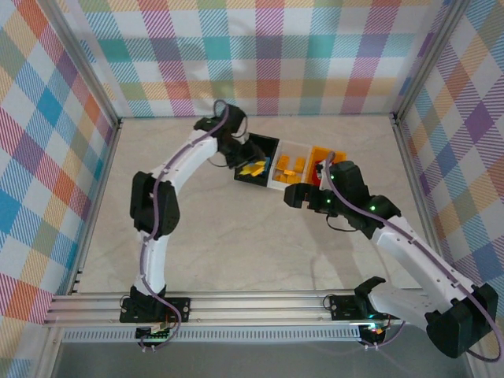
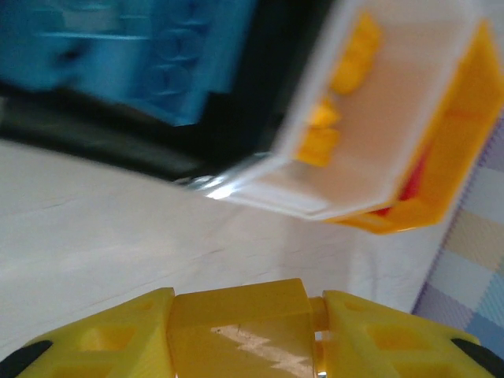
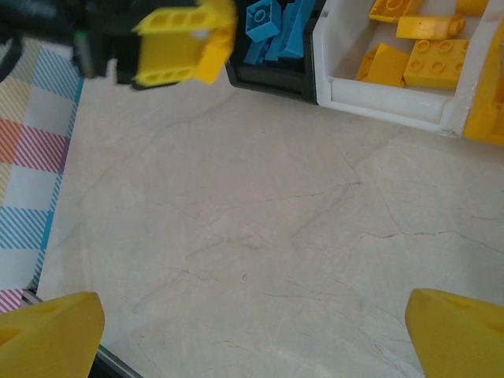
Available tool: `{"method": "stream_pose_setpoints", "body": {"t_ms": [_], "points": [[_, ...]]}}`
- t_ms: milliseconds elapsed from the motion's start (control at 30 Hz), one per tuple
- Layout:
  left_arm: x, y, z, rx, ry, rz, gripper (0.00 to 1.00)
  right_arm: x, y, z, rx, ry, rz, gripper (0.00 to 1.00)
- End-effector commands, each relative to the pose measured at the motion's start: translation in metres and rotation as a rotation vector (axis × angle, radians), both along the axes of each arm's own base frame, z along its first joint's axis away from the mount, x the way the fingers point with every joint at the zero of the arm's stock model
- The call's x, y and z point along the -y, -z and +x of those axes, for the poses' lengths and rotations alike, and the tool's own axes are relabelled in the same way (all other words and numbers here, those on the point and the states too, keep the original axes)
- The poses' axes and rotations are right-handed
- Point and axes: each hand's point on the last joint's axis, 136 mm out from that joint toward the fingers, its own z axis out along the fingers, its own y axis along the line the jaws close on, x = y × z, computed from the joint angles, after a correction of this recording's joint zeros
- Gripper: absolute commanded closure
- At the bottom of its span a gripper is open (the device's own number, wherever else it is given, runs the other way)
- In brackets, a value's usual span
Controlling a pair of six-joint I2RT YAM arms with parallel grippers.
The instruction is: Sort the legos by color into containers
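Note:
Three bins stand in a row: black (image 1: pixel 264 150), white (image 1: pixel 293 167) and orange (image 1: pixel 321 157). Blue bricks (image 3: pixel 276 27) lie in the black bin (image 3: pixel 272 75). Yellow bricks (image 3: pixel 429 59) lie in the white bin (image 3: pixel 394 106). Some red shows inside the orange bin (image 2: pixel 461 134). My left gripper (image 1: pixel 252 168) hangs at the black bin's near edge, shut on a yellow brick (image 2: pixel 236 331). It also shows in the right wrist view, left gripper (image 3: pixel 177 43). My right gripper (image 1: pixel 302 194) is open over bare table in front of the bins, its fingers (image 3: pixel 47 331) wide apart.
Metal posts and checked cloth walls (image 1: pixel 47 157) close in the beige table (image 1: pixel 236 252) on three sides. A metal rail (image 1: pixel 236 303) runs along the near edge by the arm bases. Open table lies left of and in front of the bins.

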Motion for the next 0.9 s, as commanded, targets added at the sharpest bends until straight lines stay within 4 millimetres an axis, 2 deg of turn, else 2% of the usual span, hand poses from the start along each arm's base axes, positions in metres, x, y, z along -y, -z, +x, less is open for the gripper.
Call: {"method": "stream_pose_setpoints", "body": {"t_ms": [0,167,300,500,633,700,867], "points": [[0.034,0.005,0.017,-0.006,-0.033,-0.051,0.54,0.007,0.003,-0.007,-0.004,0.012,-0.005,0.02],[0.061,0.007,0.041,0.042,-0.043,-0.052,0.53,0.015,0.0,-0.015,0.007,0.033,0.005,0.02],[0.071,0.014,0.053,0.061,-0.066,-0.043,0.51,0.019,-0.001,-0.02,0.014,0.04,0.008,0.02],[0.077,0.017,0.059,0.061,-0.068,-0.066,0.3,0.022,-0.004,-0.022,0.029,0.05,0.008,0.02],[0.076,0.002,0.057,0.087,-0.054,-0.074,0.14,0.021,-0.006,-0.02,0.04,0.046,0.008,0.01],[0.076,-0.01,0.054,0.105,-0.039,-0.082,0.0,0.019,-0.007,-0.017,0.045,0.039,0.009,0.01],[0.061,-0.046,0.041,0.176,0.014,-0.048,0.0,0.01,-0.011,-0.01,0.059,0.012,0.017,0.0]]}}
